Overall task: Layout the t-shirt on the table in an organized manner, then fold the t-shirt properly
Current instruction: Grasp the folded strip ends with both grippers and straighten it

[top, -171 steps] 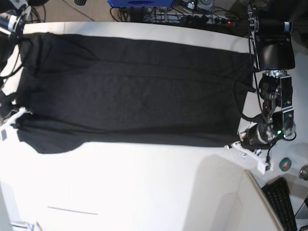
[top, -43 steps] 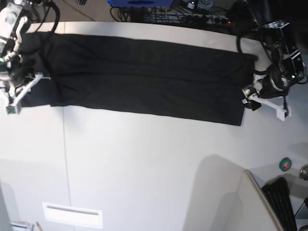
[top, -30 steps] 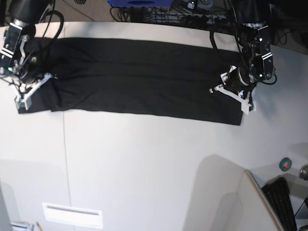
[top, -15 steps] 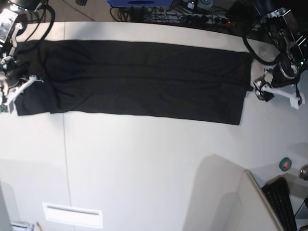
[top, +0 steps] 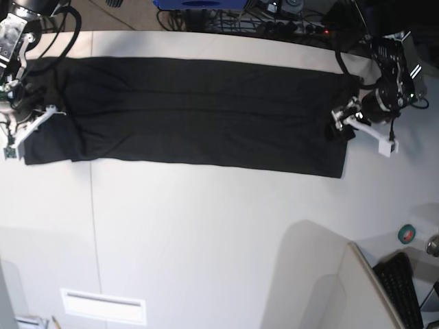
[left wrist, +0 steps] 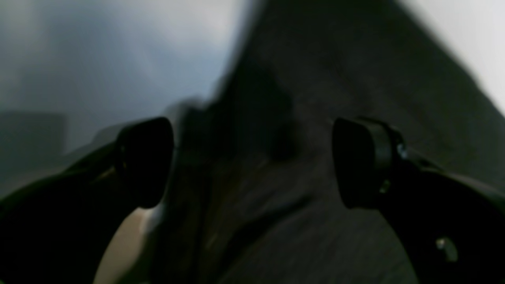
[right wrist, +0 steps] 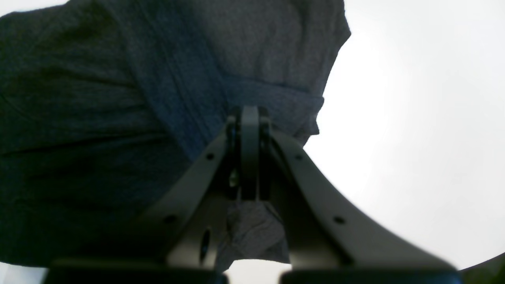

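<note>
Left wrist view: blurry pic. Your left claw (left wrist: 252, 161) has its two pads spread wide apart, nothing between them but air. Black t-shirt (left wrist: 355, 79) lies under & ahead of it; pale surface (left wrist: 118, 47) shows at upper left and far right corner.

Right wrist view: your right claw (right wrist: 248, 157) is shut & empty above the t-shirt (right wrist: 118, 118). The cloth spreads left & up, wrinkled. White surface (right wrist: 414, 138) fills the right side.

Base view: t-shirt (top: 199, 110) is a long black band folded lengthwise, lying flat across the far part of the white surface (top: 206, 240). Right claw (top: 27, 127) sits at the band's left end, above the cloth. Left claw (top: 360, 127) sits at the band's right end, just over the cloth edge, prongs apart. Green tape roll (top: 407, 234) & keyboard (top: 401, 284) sit off at lower right.
</note>
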